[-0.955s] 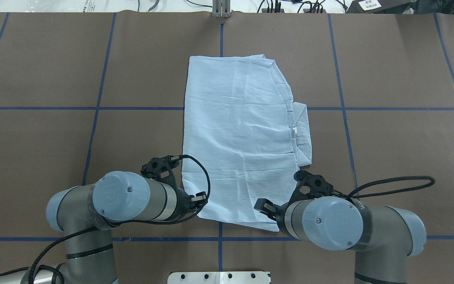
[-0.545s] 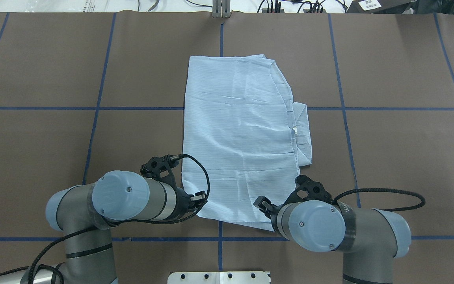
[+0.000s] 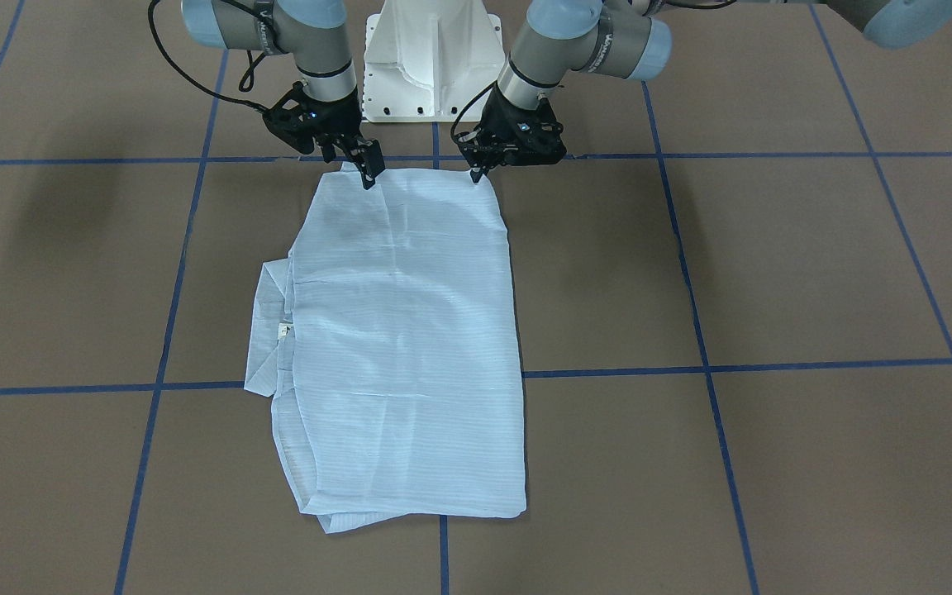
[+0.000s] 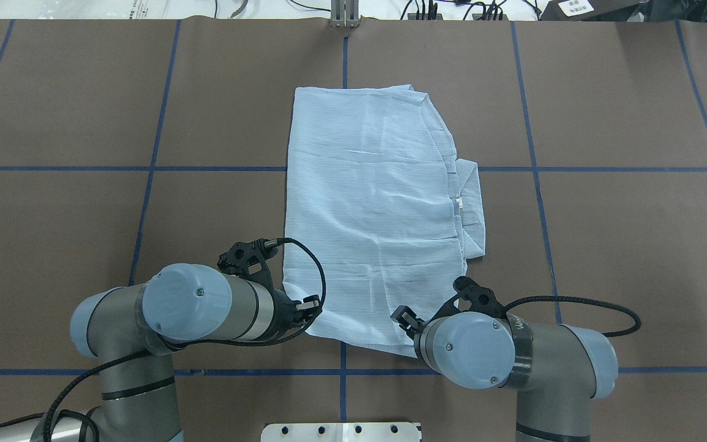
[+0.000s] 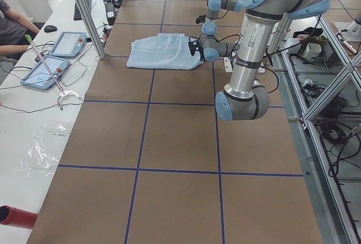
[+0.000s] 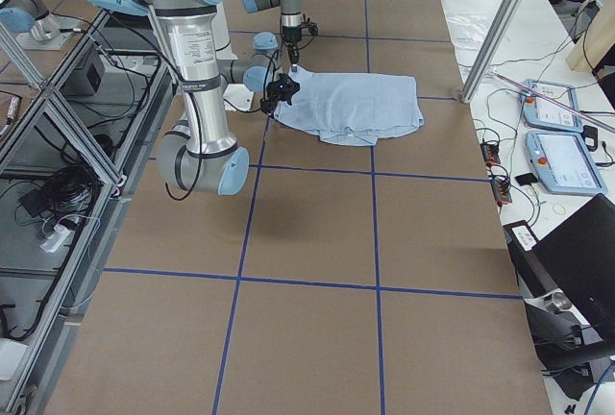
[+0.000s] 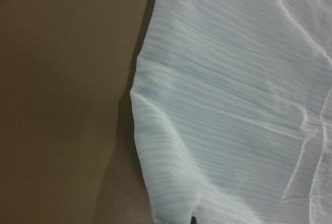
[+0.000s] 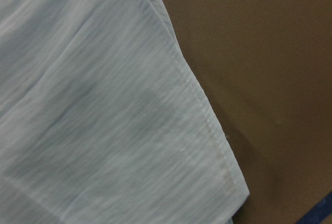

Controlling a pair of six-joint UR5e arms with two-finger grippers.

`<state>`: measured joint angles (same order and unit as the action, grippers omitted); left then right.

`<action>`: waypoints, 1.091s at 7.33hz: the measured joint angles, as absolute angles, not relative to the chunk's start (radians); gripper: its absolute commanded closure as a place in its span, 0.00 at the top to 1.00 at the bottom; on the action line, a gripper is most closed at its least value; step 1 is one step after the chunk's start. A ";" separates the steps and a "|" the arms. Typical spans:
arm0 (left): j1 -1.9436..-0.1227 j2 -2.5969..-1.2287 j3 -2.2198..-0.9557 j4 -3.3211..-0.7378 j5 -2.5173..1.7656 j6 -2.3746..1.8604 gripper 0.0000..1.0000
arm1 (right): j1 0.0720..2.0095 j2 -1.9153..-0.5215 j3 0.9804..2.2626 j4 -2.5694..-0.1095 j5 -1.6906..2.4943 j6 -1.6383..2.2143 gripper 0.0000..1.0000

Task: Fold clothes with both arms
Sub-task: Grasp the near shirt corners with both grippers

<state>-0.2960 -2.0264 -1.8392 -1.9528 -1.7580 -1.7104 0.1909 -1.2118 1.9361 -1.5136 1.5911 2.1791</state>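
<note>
Thin pale-blue striped shirt [image 4: 372, 209] is lying lengthwise front-to-back, collar [image 4: 471, 212] poking right. Black left gripper [image 3: 474, 174] and right gripper [image 3: 368, 171] are sitting at its near corners, can't tell if they're pinching.

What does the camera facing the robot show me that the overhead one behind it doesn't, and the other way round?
Only the front-facing view shows plainly where the black fingertips meet the cloth: the left gripper and right gripper are at the shirt's edge nearest the robot.

Only the overhead view shows the cables beyond the table's far edge. There the left arm and right arm largely cover that contact.

Both show the pale blue shirt flat on the brown table, with its white label toward the robot's right.
</note>
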 measured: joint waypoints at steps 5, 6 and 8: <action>-0.298 -2.025 -1.839 -1.953 -1.757 -1.710 0.00 | 0.187 -1.212 1.930 -1.516 1.598 2.173 0.65; -0.298 -2.025 -1.839 -1.953 -1.757 -1.710 0.00 | 0.186 -1.211 1.931 -1.516 1.600 2.173 0.65; -0.298 -2.025 -1.839 -1.953 -1.756 -1.710 0.00 | 0.186 -1.209 1.932 -1.515 1.609 2.172 0.66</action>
<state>-0.2976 -2.0249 -1.8386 -1.9528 -1.7564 -1.7104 0.1857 -1.2089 1.9318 -1.5146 1.6095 2.1722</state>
